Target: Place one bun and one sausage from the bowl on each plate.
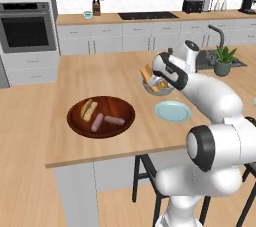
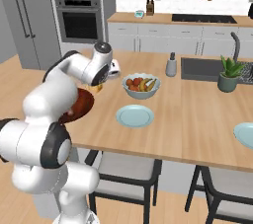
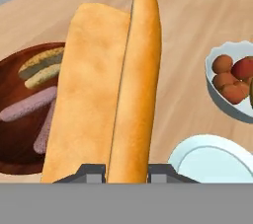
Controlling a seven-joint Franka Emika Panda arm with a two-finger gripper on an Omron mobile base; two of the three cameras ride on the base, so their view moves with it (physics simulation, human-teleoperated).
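Observation:
My gripper [image 3: 126, 171] is shut on a long golden split bun [image 3: 111, 94] that stands up between the fingers. In the left base view the gripper [image 1: 151, 79] holds this bun [image 1: 146, 75] above the counter, between the brown wooden bowl [image 1: 119, 107] and the near pale blue plate [image 1: 173, 111]. One more bun [image 1: 89, 109] and two sausages [image 1: 97, 122] lie in the bowl. The near plate [image 2: 135, 116] is bare. A second blue plate [image 2: 244, 134] sits far to the right at the counter edge.
A grey fruit bowl [image 2: 141, 86] with bananas and red fruit stands just behind the near plate. Further right are a sink [image 2: 200, 68], a potted plant [image 2: 228, 75] and a small grey canister [image 2: 171, 65]. Stools stand under the counter's front edge.

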